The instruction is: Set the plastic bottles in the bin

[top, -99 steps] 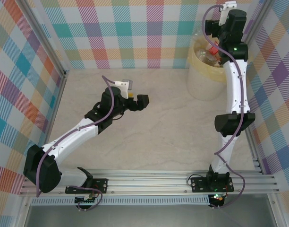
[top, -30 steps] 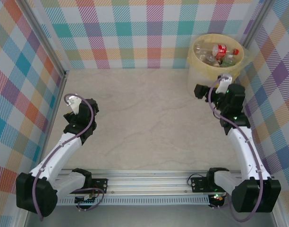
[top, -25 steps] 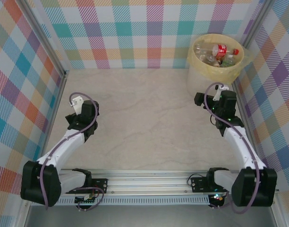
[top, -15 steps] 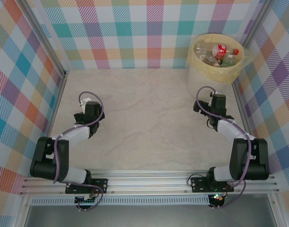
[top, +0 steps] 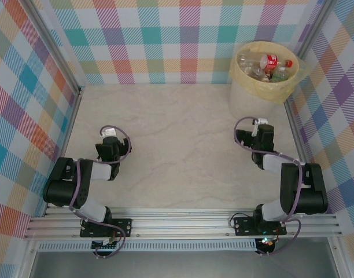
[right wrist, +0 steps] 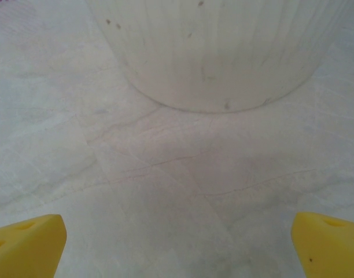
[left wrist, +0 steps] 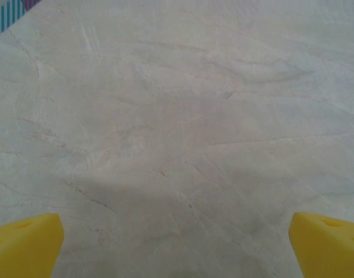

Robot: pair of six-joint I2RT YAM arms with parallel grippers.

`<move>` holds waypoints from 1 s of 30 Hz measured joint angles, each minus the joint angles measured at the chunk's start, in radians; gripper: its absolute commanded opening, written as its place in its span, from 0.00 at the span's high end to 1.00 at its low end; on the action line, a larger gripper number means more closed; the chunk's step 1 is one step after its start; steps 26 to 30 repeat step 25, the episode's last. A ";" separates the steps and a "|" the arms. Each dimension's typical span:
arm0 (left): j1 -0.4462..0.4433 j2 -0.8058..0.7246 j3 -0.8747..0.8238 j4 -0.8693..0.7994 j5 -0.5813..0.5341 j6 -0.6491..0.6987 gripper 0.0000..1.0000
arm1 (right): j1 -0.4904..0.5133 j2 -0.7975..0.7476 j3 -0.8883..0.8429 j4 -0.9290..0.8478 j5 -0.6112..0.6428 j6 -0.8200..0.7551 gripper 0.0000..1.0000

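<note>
The bin, pale yellow with a yellowish bag over its rim, stands in the far right corner. Several plastic bottles lie inside it, one clear with a red label and red cap. My left gripper hangs low over the left side of the table, open, with bare marble between its yellow fingertips. My right gripper sits just in front of the bin, also open and holding nothing. In the right wrist view the bin's ribbed wall rises close ahead of the fingertips.
Checked walls close in the table at the back and on both sides. Both arms are folded low near the aluminium rail at the near edge.
Both arms have pulled back toward their bases and folded down, bringing the grippers low over the table. Both grippers stayed open. The bin has not moved, but the red-labelled bottle in it has shifted.
</note>
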 measured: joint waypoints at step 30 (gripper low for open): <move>0.000 0.000 0.000 0.067 0.001 0.006 0.00 | 0.000 0.086 -0.113 0.331 -0.117 -0.071 0.00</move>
